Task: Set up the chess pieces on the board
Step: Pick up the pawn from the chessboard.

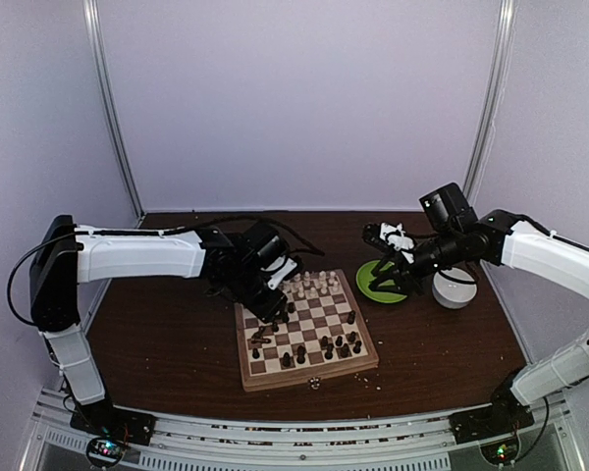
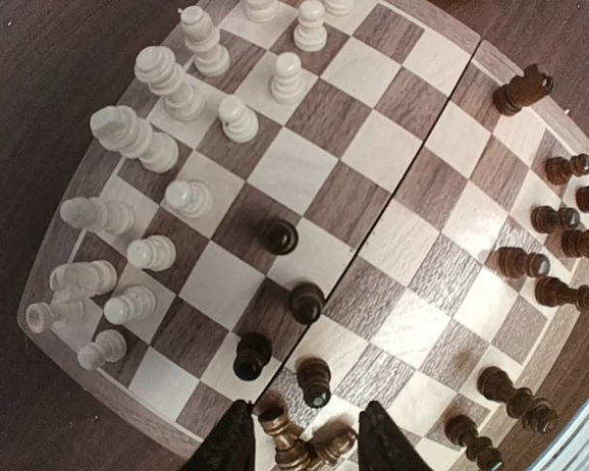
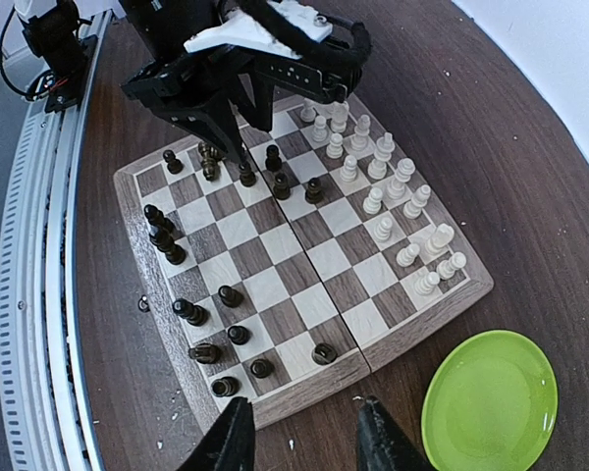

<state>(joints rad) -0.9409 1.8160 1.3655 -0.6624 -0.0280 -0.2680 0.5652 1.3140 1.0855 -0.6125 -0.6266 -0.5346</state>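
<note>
**Left arm's down among the knocked-over dark pieces, right arm's parked by the plate**

The board (image 1: 309, 375) sits on the table (image 1: 157, 334) near the middle of its near edge, turned a bit off square. The chess pieces are all on it, just not lined up properly.

The pale pieces (image 2: 187, 196) are bunched in two rough rows along the board's far edge. Most look upright, though a couple near the corner may be tipped, which is hard to call from the wrist view. The dark pieces (image 2: 278, 235) are messier. Some stand along the near edge, a few stand scattered on the middle squares, and a small heap of toppled dark pieces (image 2: 299, 446) lies on its side by the board's left edge.

The left gripper (image 2: 304, 424) is low over that heap. Its jaws are partly open with one finger on either side of the fallen pieces. They sit close to them but don't visibly pinch anything.

The right gripper (image 3: 304, 440) is off the board, up in the air past the board's right edge. Its jaws stand apart with nothing between them. It hangs over the round green plate (image 3: 491, 402), which lies on the table just beside the board's far right corner. A white bowl (image 1: 455, 291) sits just to the right of the plate.
</note>
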